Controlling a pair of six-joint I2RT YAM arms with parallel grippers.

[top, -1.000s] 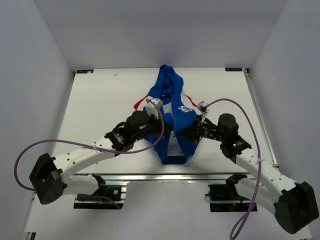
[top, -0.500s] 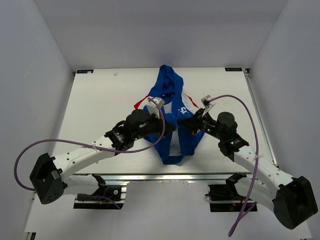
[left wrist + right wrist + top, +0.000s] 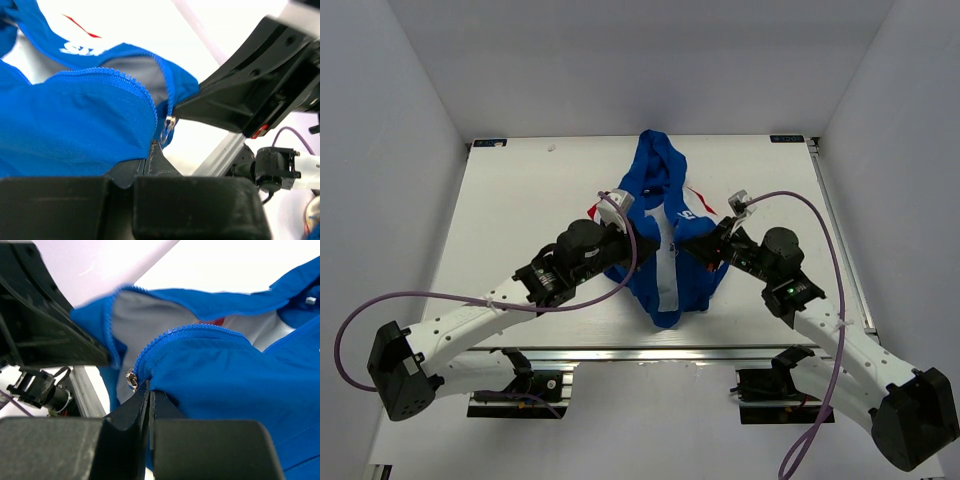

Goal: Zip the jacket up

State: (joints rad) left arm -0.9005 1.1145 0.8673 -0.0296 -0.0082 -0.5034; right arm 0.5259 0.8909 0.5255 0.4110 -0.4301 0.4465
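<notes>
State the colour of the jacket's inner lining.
The lining of the jacket is pale grey-white, seen best in the right wrist view.

The top view looks down from above the near edge onto the flat white bench. The wrist views face each other, close on the shared small royal-blue fabric jacket.

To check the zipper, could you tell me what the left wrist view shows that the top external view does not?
Left wrist only: the metal zipper pull hanging at the teeth's end, just above the left gripper, jaws shut on the jacket. Top external only: the hood toward the far edge of the table, plus the left arm and right arm whole. Both: the jacket's front open.
</notes>
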